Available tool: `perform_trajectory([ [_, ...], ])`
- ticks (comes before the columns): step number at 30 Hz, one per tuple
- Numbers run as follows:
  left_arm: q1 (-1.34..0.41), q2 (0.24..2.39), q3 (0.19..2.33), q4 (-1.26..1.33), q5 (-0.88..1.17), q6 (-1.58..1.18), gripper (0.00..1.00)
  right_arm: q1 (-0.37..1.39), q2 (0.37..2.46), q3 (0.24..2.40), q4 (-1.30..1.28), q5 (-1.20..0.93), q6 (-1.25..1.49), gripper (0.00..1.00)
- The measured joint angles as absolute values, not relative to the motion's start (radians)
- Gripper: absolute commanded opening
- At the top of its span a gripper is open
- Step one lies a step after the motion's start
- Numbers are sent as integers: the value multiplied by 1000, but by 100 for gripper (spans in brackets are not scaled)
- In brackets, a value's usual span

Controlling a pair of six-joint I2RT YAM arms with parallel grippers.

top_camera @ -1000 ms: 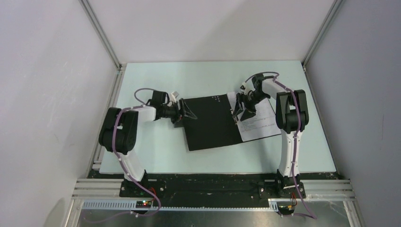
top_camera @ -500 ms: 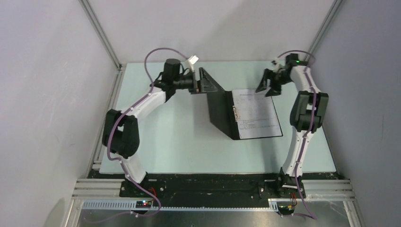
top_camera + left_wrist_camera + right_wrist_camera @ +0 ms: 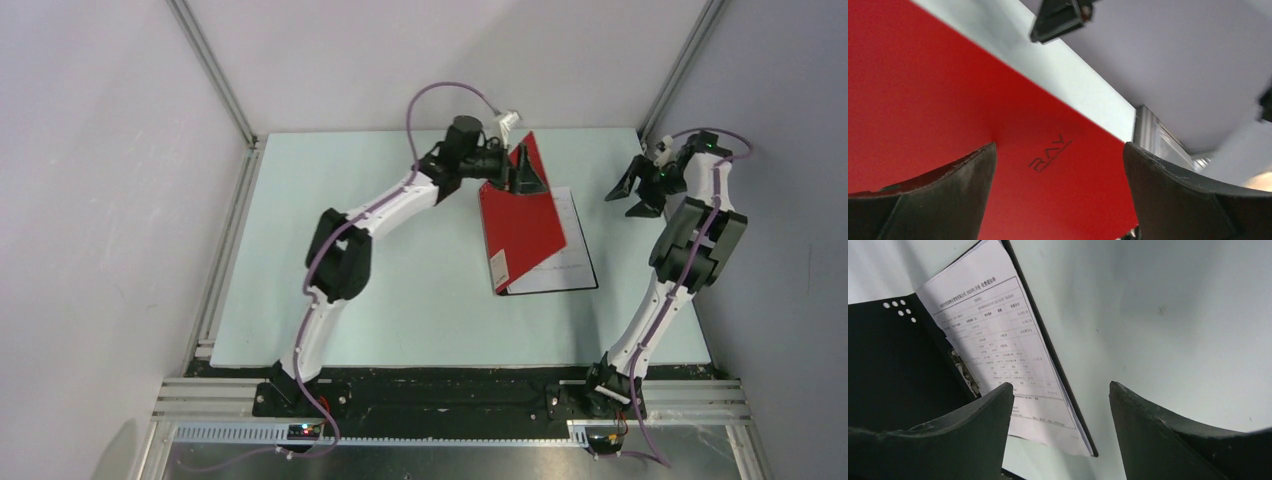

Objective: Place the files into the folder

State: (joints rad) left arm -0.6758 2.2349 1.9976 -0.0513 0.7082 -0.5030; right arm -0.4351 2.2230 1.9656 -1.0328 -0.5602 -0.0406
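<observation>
White enclosure walls surround a pale green table, and the folder lies right of centre on it, towards the far edge. Task status is judged as nearly complete: the files already lie inside the folder, on the rear cover, with their right and near margins showing past the red front cover. The right wrist view shows the printed sheets lying flat beside the metal clip at the spine, with the black inner face of the front cover raised and tilted over them. Whether the clip holds the sheets cannot be determined. The front cover is therefore not yet flat; lowering it fully is the step left. No loose sheets are visible elsewhere on the table. The left gripper is at the far edge of the red cover with its jaws spread wide, grasping nothing; whether a finger touches the cover cannot be determined. The right gripper hangs well to the right of the folder, with its jaws apart and empty.
</observation>
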Motion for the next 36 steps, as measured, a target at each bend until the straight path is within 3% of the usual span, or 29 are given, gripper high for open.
perform_trajectory([
  [4, -731, 2385, 2127, -22, 618, -496, 100, -506, 2164, 1906, -1040, -604, -27, 75],
  [10, -782, 2498, 2143, 17, 454, -561, 100, -561, 2053, 1790, -1050, -661, -5, 76],
  [11, -784, 2506, 2130, 16, 420, -581, 100, -561, 2044, 1781, -1050, -666, 1, 78],
  [14, -773, 2506, 2077, -9, 367, -604, 100, -556, 2033, 1773, -1050, -672, 14, 97],
  [18, -729, 2470, 2019, -84, 336, -577, 100, -511, 2009, 1774, -1047, -657, 15, 99],
  [23, -613, 2272, 1979, -239, 285, -458, 100, -318, 1948, 1863, -1047, -596, 2, 99],
  [29, -443, 1890, 1958, -385, 133, -263, 100, -64, 1835, 1968, -958, -511, 84, 99],
  [36, -362, 1593, 1850, -497, -41, -150, 100, 19, 1729, 1998, -880, -233, 191, 99],
])
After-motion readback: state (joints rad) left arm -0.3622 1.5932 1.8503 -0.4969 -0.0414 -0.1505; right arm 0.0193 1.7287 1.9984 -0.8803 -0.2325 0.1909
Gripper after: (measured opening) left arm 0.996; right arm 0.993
